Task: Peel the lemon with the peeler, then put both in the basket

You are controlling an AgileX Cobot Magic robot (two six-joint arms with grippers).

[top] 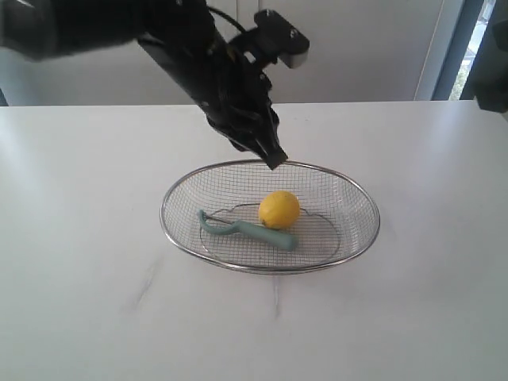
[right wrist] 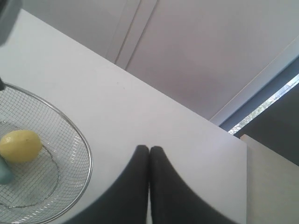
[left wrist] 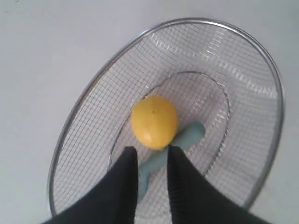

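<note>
Teal peeler (top: 252,231) lies flat in the wire basket (top: 163,213). Its curved head is to the left and its handle points right. The yellow lemon (top: 279,209) sits just behind the handle, touching it. The left claw (top: 274,159) hangs over the far rim, right above both. It is a little apart and holds nothing. The right claw (right wrist: 149,150) is pressed together and empty, over bare tabletop (right wrist: 140,102) well off to the right. I think the left arm is nearer.
</note>
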